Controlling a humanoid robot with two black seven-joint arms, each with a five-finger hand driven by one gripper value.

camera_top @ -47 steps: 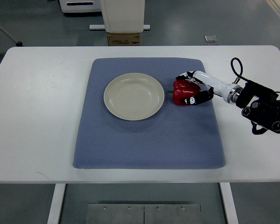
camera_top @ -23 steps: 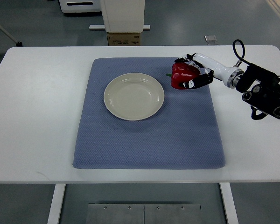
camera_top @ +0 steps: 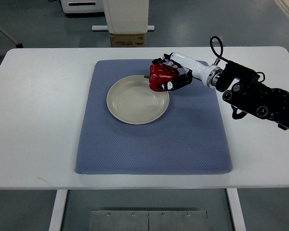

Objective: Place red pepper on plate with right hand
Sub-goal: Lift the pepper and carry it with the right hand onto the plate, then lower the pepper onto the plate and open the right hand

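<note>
My right hand (camera_top: 169, 74) is shut on a red bell pepper (camera_top: 162, 78) with a green stem pointing left. It holds the pepper in the air over the far right rim of the cream plate (camera_top: 130, 103). The plate holds nothing and sits on a blue-grey mat (camera_top: 154, 139). The right arm comes in from the right edge. The left arm is out of view.
The mat lies on a white table (camera_top: 38, 120). A cardboard box (camera_top: 128, 40) and a white machine base stand on the floor beyond the table's far edge. A small grey object (camera_top: 216, 40) lies on the floor at the back right.
My right hand lifted the pepper off the mat to the right of the plate and carried it left. It is now above the plate's far right rim.
</note>
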